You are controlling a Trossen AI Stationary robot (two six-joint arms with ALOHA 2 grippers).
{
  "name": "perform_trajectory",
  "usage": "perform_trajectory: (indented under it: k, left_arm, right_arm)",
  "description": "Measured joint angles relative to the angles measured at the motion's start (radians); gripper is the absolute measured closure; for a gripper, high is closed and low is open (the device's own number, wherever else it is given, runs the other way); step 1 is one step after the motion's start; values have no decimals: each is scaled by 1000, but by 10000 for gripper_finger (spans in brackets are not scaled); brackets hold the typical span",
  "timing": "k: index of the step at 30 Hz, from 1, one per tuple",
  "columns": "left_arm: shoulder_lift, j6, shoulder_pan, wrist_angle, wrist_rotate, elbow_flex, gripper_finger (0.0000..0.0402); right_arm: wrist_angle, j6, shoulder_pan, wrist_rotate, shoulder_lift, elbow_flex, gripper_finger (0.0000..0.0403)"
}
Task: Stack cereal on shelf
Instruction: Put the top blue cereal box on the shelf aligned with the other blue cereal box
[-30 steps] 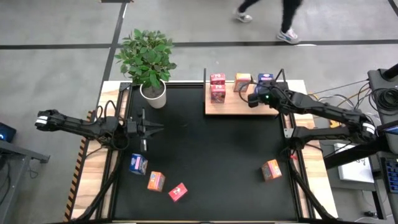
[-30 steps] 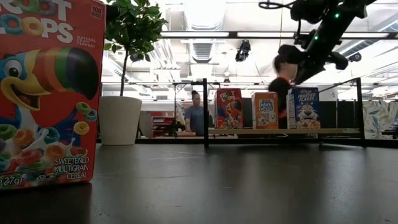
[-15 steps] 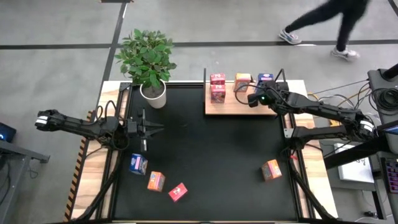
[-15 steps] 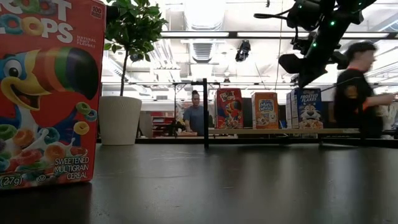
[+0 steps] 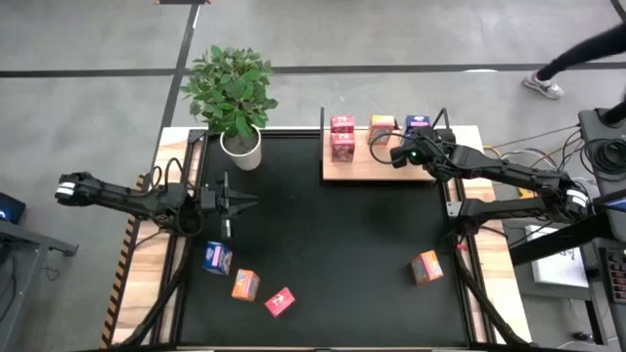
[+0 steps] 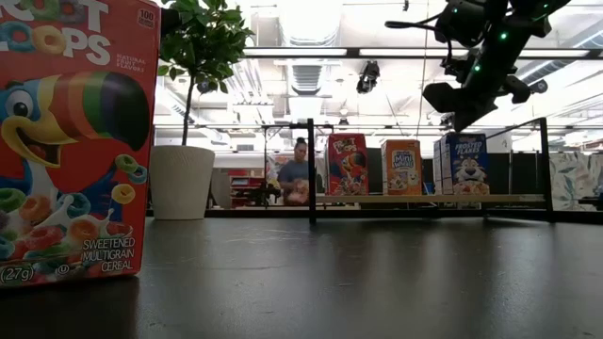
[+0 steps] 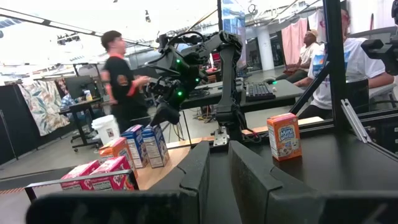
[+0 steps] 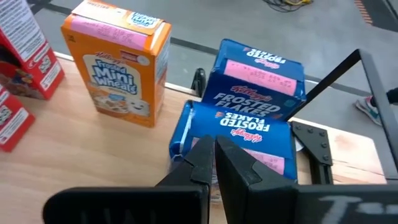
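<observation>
The shelf (image 5: 377, 168), a light-wood board with thin black posts, lies at the table's far right. On it stand two red cereal boxes (image 5: 342, 136), an orange one (image 5: 381, 127) and two blue ones (image 8: 258, 109), one behind the other. My right gripper (image 8: 214, 152) is shut and hovers just above the nearer blue box (image 6: 463, 162), slanting down, touching nothing that I can see. Loose on the table lie a blue box (image 5: 217, 258), an orange box (image 5: 245, 285), a red box (image 5: 280, 302) and another orange box (image 5: 426, 266). My left gripper (image 5: 246, 202) waits slightly open at the table's left.
A potted plant (image 5: 235, 108) stands at the table's far left corner, beside the shelf. The shelf's black posts (image 6: 311, 169) rise at its ends. The red box near the front edge fills the low view's left side (image 6: 71, 141). People sit and stand in the room beyond.
My right gripper has stayed over the blue boxes and has turned a little at the wrist, still shut. A person has walked past behind the table's far edge toward the right.
</observation>
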Motion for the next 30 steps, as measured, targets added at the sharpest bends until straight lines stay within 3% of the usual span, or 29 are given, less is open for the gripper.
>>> perform_trajectory:
  k: [24,27,30]
  left_arm:
    - [0,-7,0,0,0,0,357]
    - [0,-8,0,0,0,0,357]
    - [0,-7,0,0,0,0,357]
  right_arm:
    - [-40,-7,0,74,-2,5,394]
    - [-28,9,0,34,-5,40,394]
    - [17,9,0,-70,-6,77,394]
